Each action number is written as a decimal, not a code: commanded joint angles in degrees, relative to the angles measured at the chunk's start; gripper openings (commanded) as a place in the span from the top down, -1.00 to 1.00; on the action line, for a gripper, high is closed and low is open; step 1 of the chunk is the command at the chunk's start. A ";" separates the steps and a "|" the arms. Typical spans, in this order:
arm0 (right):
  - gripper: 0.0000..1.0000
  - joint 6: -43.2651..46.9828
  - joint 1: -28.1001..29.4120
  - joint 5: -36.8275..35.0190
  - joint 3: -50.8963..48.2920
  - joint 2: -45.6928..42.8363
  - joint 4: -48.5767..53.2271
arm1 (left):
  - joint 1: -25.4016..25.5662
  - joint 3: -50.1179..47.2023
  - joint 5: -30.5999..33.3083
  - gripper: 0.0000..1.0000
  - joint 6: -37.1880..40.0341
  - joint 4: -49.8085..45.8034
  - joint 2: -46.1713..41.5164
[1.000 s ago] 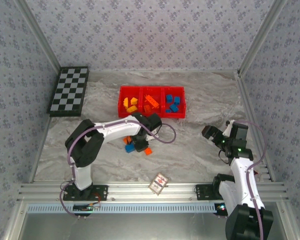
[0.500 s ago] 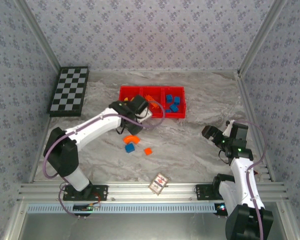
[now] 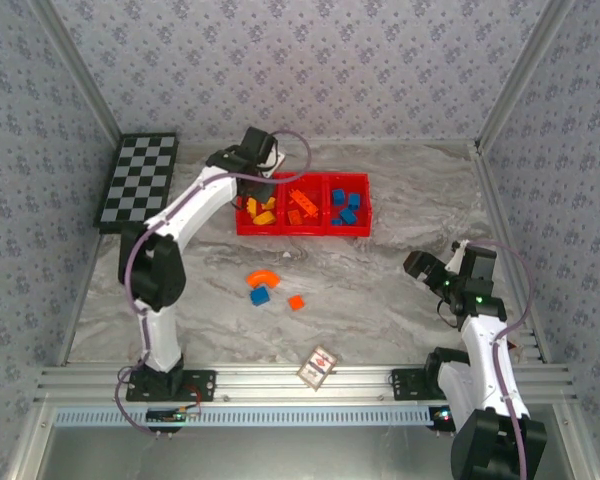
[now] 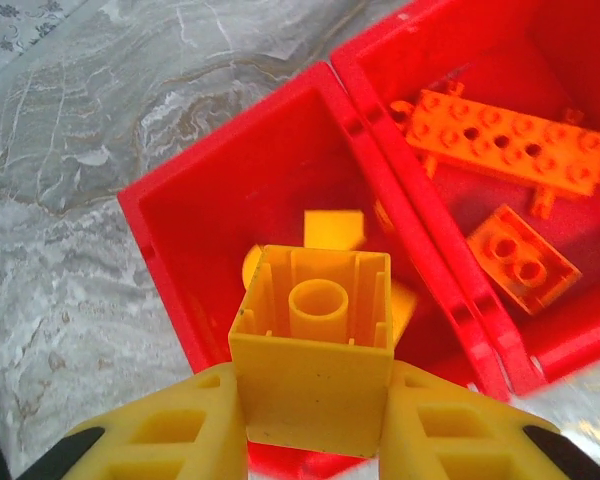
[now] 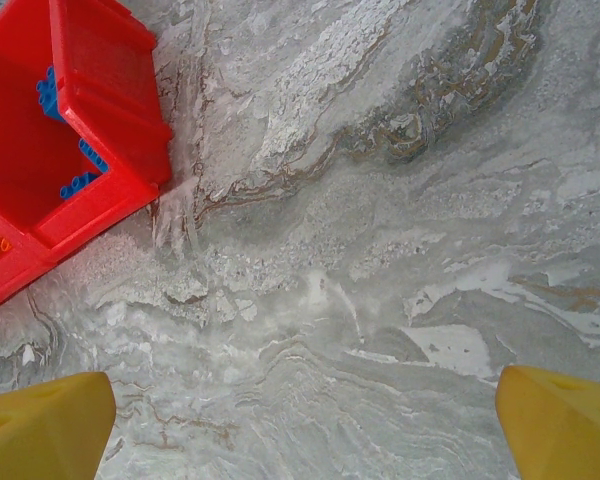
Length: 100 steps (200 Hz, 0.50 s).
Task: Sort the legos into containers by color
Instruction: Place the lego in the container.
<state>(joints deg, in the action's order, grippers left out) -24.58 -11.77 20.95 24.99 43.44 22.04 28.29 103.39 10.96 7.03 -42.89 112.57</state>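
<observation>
L arm: left gripper (image 4: 315,425) jaws clamped on a yellow brick (image 4: 315,370), squarish so no real long axis, hollow underside toward the wrist cam. Brick is off the table, held above the tray (image 4: 155,265).

Key relation: left compartment (image 4: 250,170) sits straight ahead of and below the jaws, w/ yellow pieces (image 4: 332,228) already in it. The divider (image 4: 380,170) runs just to the jaws' right. Past it is the middle compartment (image 4: 450,212) w/ orange bricks (image 4: 510,150). Brick looks inside the left cell's outline, so prob. a plain release drops it in the right bin. Any drift to the jaws' right risks the divider or the orange cell.

Right compartment (image 3: 348,231) holds the blue bricks (image 3: 348,205), well to the right of L jaws.

Loose on the table, well behind L jaws toward the bases: curved orange brick (image 3: 262,278), blue brick (image 3: 260,296), small red-orange brick (image 3: 296,302). L arm is nearer to them than R.

R arm: right gripper (image 5: 305,440) jaws spread wide, nothing between them, bare table ahead, tray corner off to the jaws' far left.

Vs 1.0 s ago: L gripper was down at the loose bricks, at 0.5 s it was at the tray's near edge, now it's over the left cell. R arm hasn't moved.
</observation>
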 commanded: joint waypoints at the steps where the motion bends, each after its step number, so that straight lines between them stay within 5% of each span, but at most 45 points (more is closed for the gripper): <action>1: -0.99 -0.05 -0.48 1.88 0.10 -0.25 0.72 | -1.43 5.99 -0.50 0.38 1.30 -0.59 5.08; 68: -0.99 -0.29 -0.58 2.69 0.14 -0.04 0.28 | -3.65 15.61 0.94 0.41 1.09 -1.42 15.63; 100: -0.99 -0.49 -0.52 3.29 0.08 0.49 -0.39 | -3.60 14.16 1.10 0.27 -0.02 -0.62 15.59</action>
<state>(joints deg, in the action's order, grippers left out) -24.60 -12.03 22.63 24.99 43.53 22.02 24.64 116.46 11.40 7.64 -43.48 128.11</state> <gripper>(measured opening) 0.996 0.338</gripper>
